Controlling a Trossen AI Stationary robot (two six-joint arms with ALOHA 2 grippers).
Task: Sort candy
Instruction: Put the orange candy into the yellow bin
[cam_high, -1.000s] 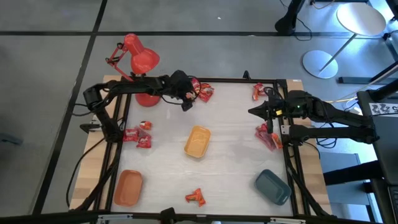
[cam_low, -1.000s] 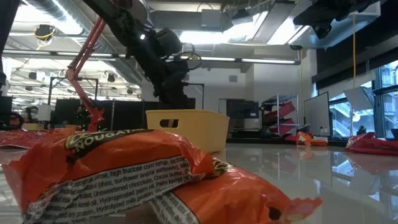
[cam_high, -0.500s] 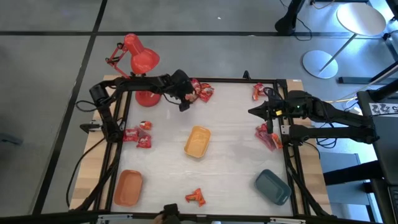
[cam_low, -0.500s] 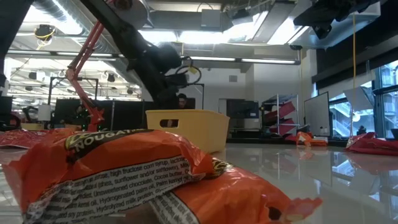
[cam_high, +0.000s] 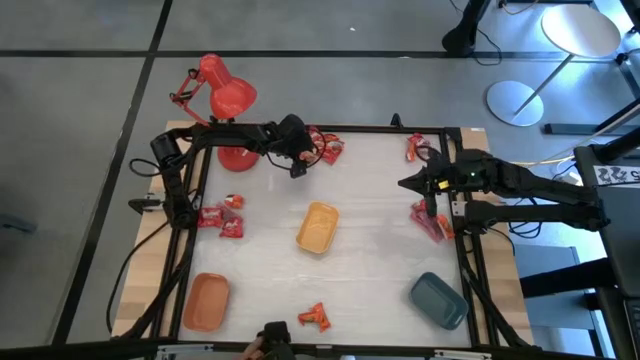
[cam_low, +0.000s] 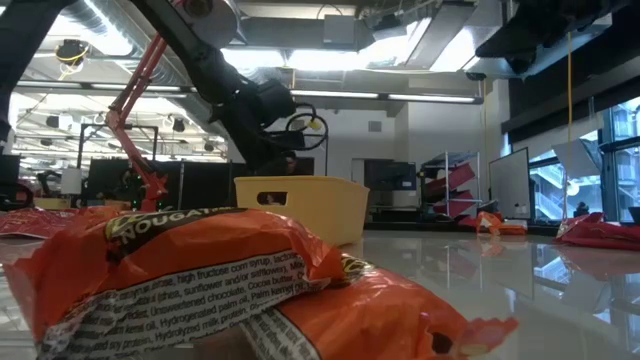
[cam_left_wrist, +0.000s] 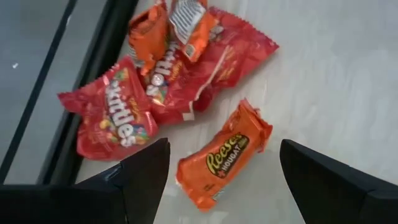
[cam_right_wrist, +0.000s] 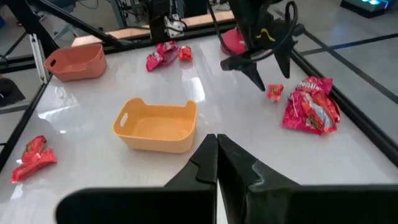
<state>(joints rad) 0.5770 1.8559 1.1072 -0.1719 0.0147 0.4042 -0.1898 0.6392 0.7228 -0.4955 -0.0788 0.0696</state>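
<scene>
The left gripper (cam_high: 297, 166) hangs over the far-left corner of the table with its fingers (cam_left_wrist: 146, 171) spread wide and nothing between them. Directly below the gap lies an orange nougat bar (cam_left_wrist: 224, 155), flat on the white surface, its long axis running diagonally across the line between the two fingers rather than square to it; a small turn of the wrist would likely be needed before closing. Just beyond the bar sits a heap of candy (cam_left_wrist: 165, 74): red bags of fruit sweets and two orange wrappers overlapping, close against the table's dark frame. The bar lies just apart from that heap. Further candy lies in small groups near the left edge (cam_high: 220, 218), near the right edge (cam_high: 432, 222), at the far-right corner (cam_high: 416, 148) and at the near edge (cam_high: 314, 318). The yellow tray (cam_high: 317, 227) stands mid-table, the orange tray (cam_high: 205, 302) near-left, the grey tray (cam_high: 438, 299) near-right. The right gripper (cam_high: 405, 182) waits at the right side, fingers pressed together, empty. The left arm is plainly the nearer to the bar.
</scene>
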